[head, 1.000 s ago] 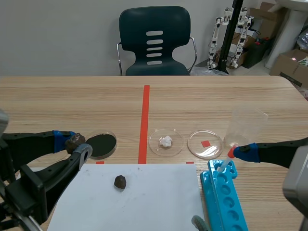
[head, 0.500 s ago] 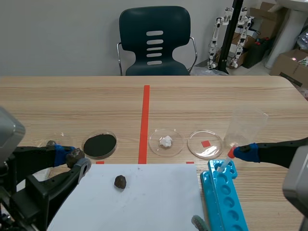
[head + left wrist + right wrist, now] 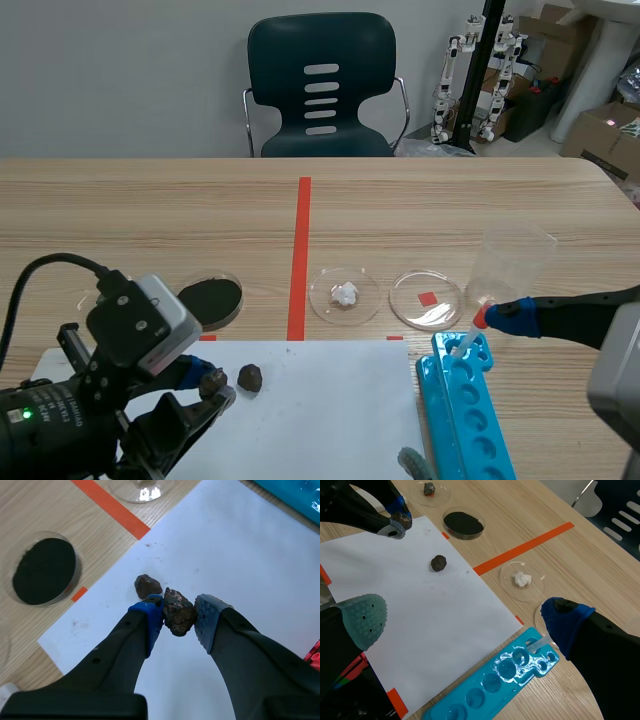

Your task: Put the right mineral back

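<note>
Holding a brown mineral (image 3: 178,611) in my left gripper (image 3: 178,616) above the white paper (image 3: 240,555); my right gripper (image 3: 465,619) stands open.

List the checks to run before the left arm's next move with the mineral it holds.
1. Grip: held mineral pinched between the left gripper pads: ok.
2. Held mineral apart from the loose mineral on the white paper: ok.
3. Right gripper open, beside the blue tray, away from the left gripper: ok.
4. Clear dish with the red mark has nothing in it: ok.
5. Which dish this mineral belongs in: cannot tell.
</note>
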You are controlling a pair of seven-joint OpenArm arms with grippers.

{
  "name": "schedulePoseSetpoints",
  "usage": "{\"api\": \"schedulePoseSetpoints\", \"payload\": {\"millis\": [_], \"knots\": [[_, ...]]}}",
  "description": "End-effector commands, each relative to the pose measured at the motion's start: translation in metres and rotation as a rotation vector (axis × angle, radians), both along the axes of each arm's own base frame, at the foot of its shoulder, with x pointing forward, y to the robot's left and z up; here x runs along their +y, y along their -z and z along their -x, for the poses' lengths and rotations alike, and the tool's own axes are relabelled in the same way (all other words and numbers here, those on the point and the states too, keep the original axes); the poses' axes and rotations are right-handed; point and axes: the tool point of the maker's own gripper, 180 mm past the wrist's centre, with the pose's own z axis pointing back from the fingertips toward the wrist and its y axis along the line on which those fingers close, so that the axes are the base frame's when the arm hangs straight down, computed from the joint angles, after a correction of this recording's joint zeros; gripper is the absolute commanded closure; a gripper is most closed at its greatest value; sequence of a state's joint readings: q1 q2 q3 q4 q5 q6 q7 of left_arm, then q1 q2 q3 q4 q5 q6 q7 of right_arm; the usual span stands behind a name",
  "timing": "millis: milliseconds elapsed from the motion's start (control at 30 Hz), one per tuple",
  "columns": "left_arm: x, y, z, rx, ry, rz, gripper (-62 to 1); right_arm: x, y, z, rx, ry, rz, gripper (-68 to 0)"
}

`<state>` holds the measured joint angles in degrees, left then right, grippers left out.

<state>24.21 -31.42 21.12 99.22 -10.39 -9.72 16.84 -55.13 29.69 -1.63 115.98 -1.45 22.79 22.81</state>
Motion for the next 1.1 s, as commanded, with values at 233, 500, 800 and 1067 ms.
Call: {"api": "schedulePoseSetpoints", "payload": {"millis": [233,500,800,1067], "knots": [[-0.03,0.015,-0.014,0.131,-0.008,-0.047,-9.0,0.0,-0.004,-0.001,-0.01,0.003,-0.017,-65.3],[-0.047,0.03,-0.034,0.213,-0.127,-0.083,-8.9,0.0,-0.004,-0.001,-0.01,0.003,-0.017,-65.3],[-0.071,0.038,-0.054,0.276,-0.262,-0.048,-9.0,0.0,-0.004,-0.001,-0.01,0.003,-0.016,-65.3],[-0.09,0.051,-0.064,0.341,-0.281,-0.052,-9.0,0.0,-0.004,-0.001,-0.01,0.003,-0.017,-65.3]]}}
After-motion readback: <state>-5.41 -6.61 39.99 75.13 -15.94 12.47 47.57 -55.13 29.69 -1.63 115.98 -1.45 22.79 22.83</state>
